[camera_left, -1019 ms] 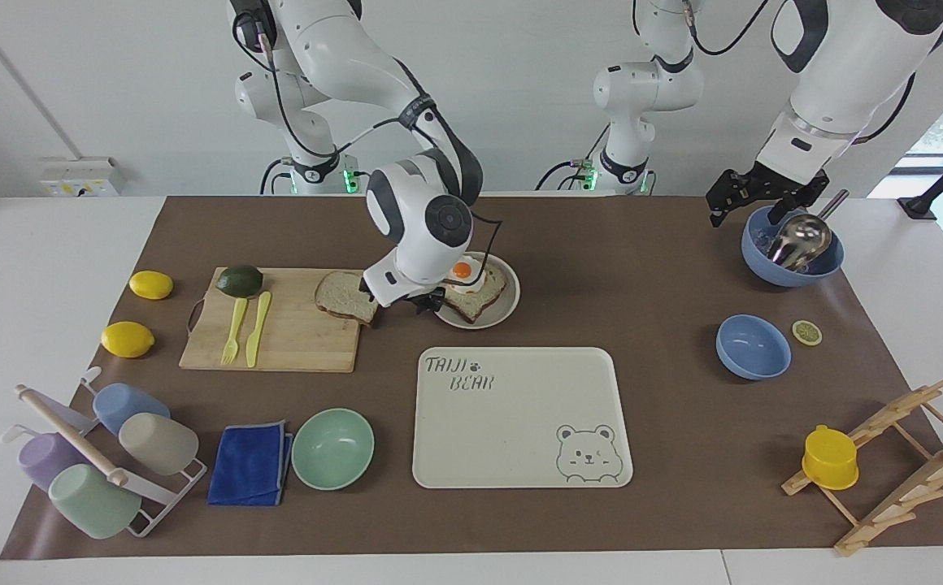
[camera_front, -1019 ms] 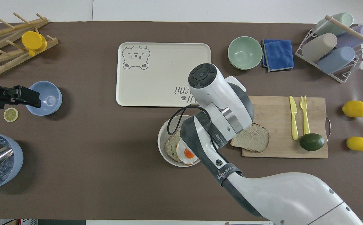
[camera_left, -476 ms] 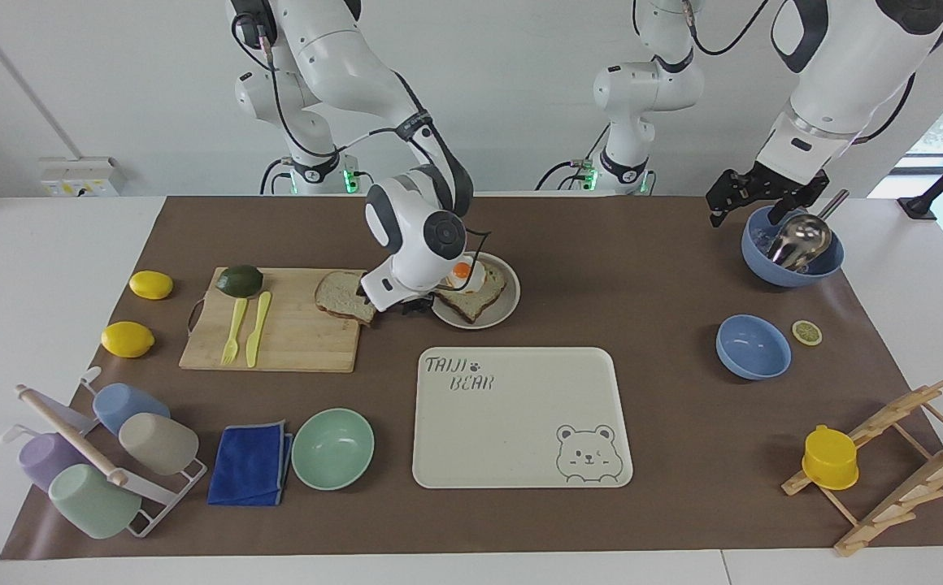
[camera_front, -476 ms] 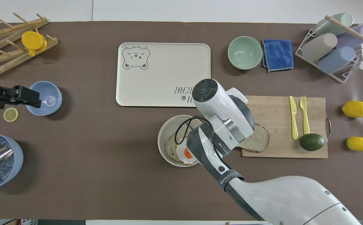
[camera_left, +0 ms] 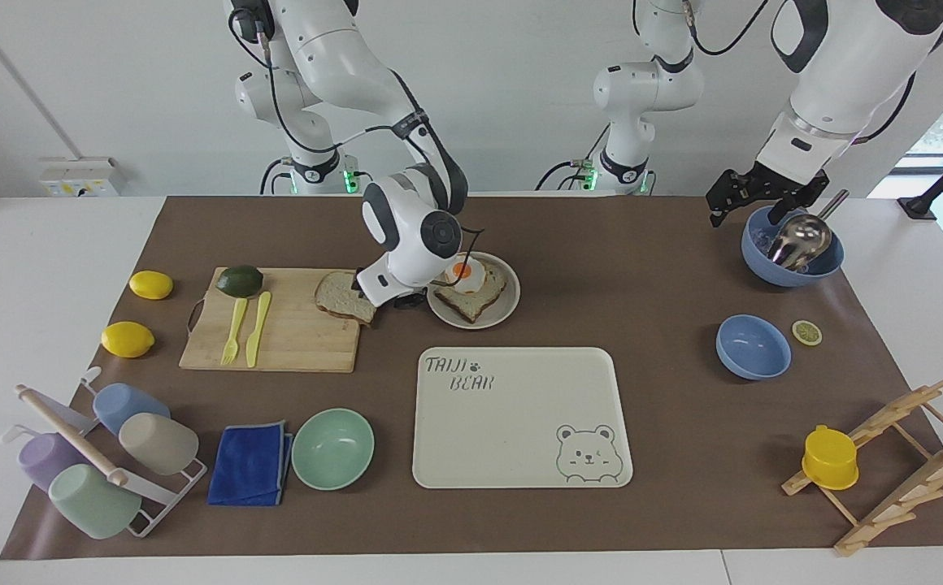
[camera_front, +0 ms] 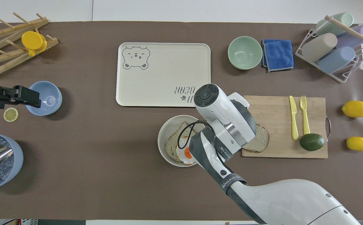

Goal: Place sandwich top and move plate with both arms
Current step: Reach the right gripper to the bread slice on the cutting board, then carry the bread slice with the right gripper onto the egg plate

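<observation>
Here, the right hand (camera_left: 403,301) hangs low between the bread (camera_left: 345,296) and plate (camera_left: 502,307); its grip is unclear.

One camera sits high across the worktop (camera_left: 650,268), facing both robots and taking in the whole brown mat. The other hangs high above the robots' own end, looking forward and steeply down. Both share the mat around the bear tray (camera_left: 520,418) (camera_front: 164,73), seen half a turn apart.
</observation>
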